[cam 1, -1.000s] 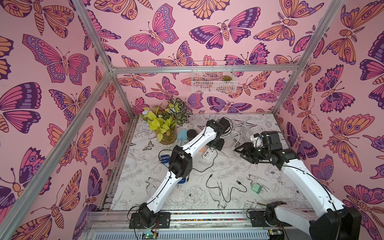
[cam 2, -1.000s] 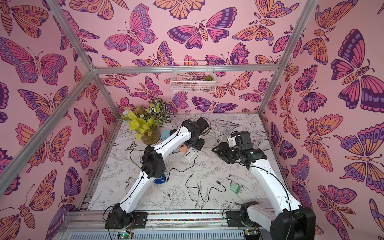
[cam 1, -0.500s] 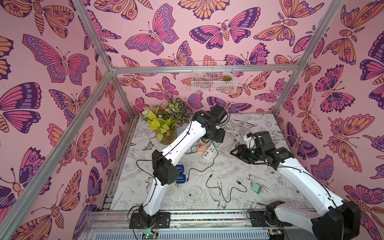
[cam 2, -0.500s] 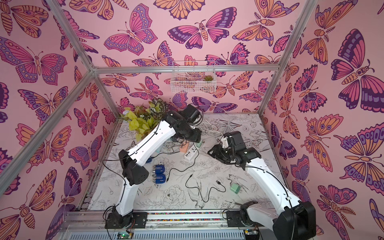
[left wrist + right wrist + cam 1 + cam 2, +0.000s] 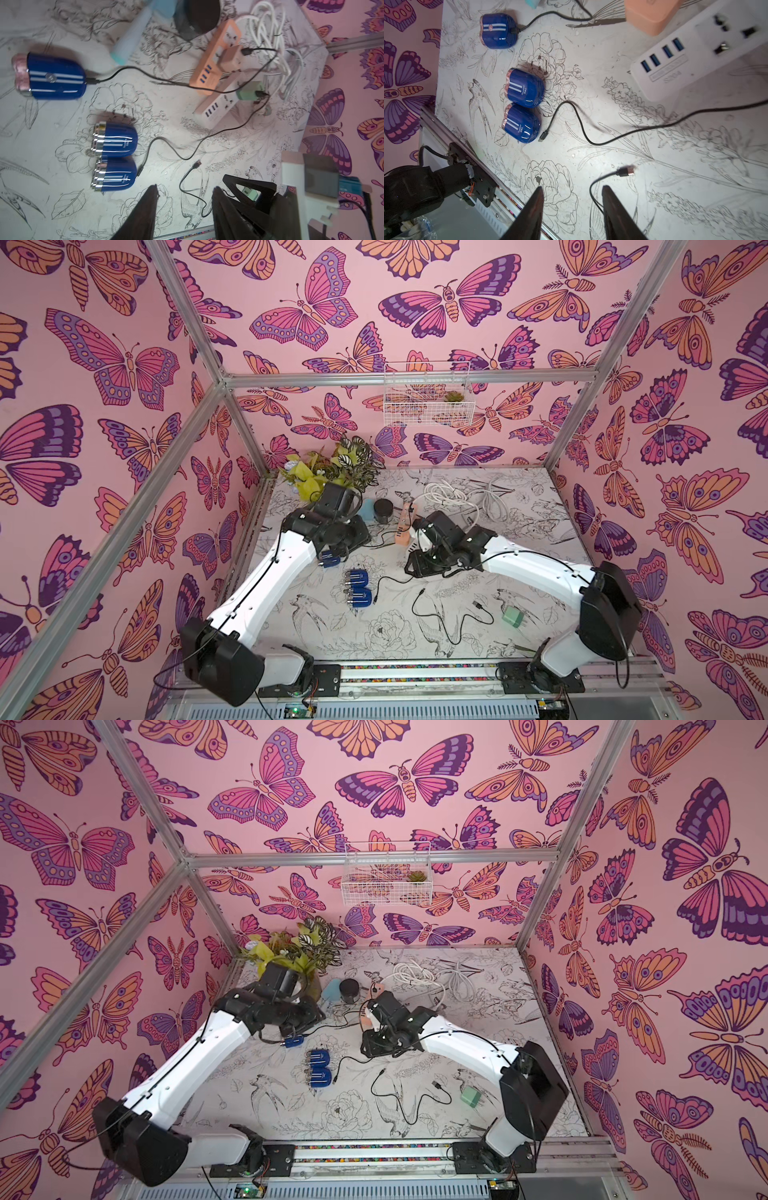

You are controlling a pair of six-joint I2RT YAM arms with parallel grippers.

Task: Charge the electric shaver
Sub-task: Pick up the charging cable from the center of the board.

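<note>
On the tabletop (image 5: pixel 316 630), centre, the near electric shaver (image 5: pixel 360 600) lies unplugged, a loose cable plug (image 5: pixel 543 136) just beside it.
Left pincer (image 5: pixel 185 187) and right pincer (image 5: pixel 572 187) hang part-open, empty; the slim plug may slip, or its cable drag the light shaver.

The plugged shaver (image 5: pixel 56 75) lies apart on the bench (image 5: pixel 52 116), a black cable (image 5: pixel 128 71) in its end. Two more shavers (image 5: pixel 115 141) lie side by side, touching, a loose plug (image 5: pixel 141 168) just beside one. The left tool (image 5: pixel 185 187) hangs above, fingers apart.
</note>
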